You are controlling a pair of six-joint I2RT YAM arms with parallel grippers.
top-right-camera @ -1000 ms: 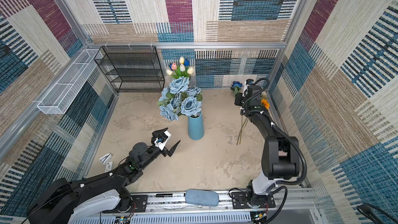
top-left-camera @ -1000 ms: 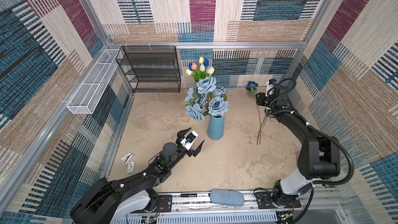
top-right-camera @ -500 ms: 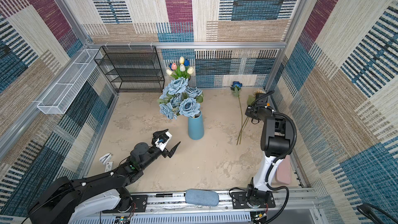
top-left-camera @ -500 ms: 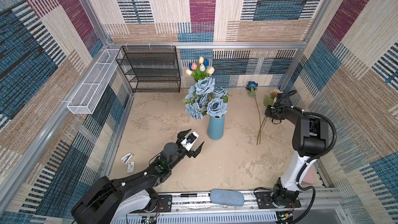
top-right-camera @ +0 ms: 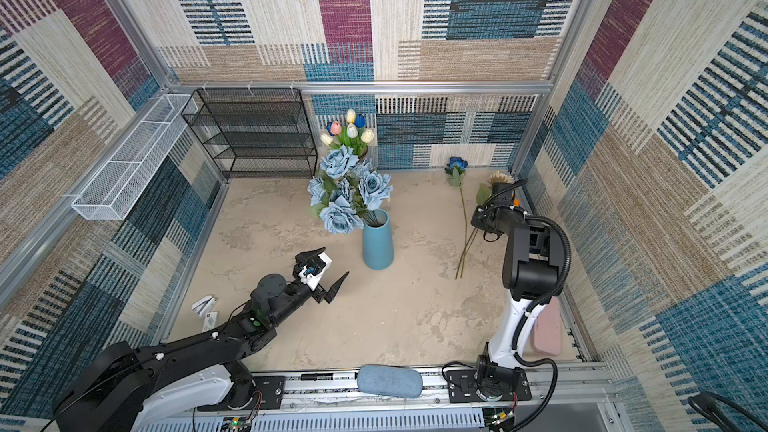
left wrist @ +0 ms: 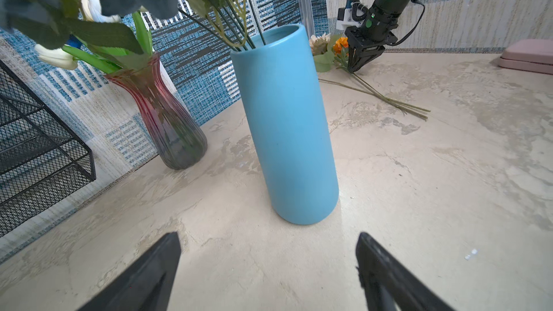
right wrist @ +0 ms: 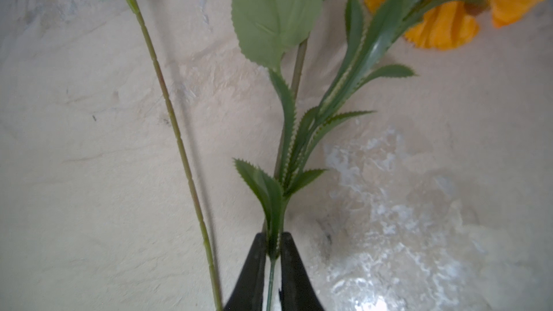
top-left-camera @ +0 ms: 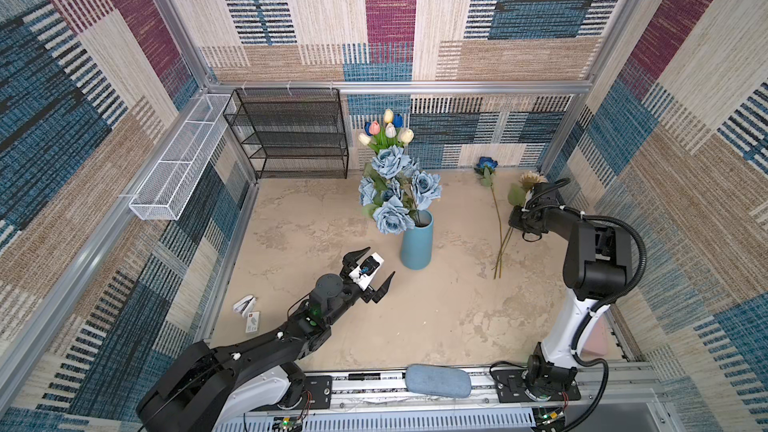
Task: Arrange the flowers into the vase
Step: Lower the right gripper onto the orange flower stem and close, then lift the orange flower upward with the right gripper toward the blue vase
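**Right gripper** (right wrist: pixel 273 243): pinching its fingers narrow on the leafy stem of the orange flower (right wrist: pixel 443 25), low over the table (right wrist: pixel 89 145). The bloom is lying ahead of the fingertips.

**Beside that gripper:** the pale sunflower (top-left-camera: pixel 532 178) and the dark blue rose (top-left-camera: pixel 486 163) are lying flat, with their stems running alongside the held one.

**Left gripper** (top-left-camera: pixel 379 261): spreading wide and gripping nothing, well apart from the right one.

**Just ahead of its fingertips:** the blue vase (top-left-camera: pixel 417 245) is standing upright, untouched, and carrying the blue roses (top-left-camera: pixel 392 184).

**Beyond that vase:** the red glass vase (left wrist: pixel 167 121) is holding the tulips (top-left-camera: pixel 386 130).
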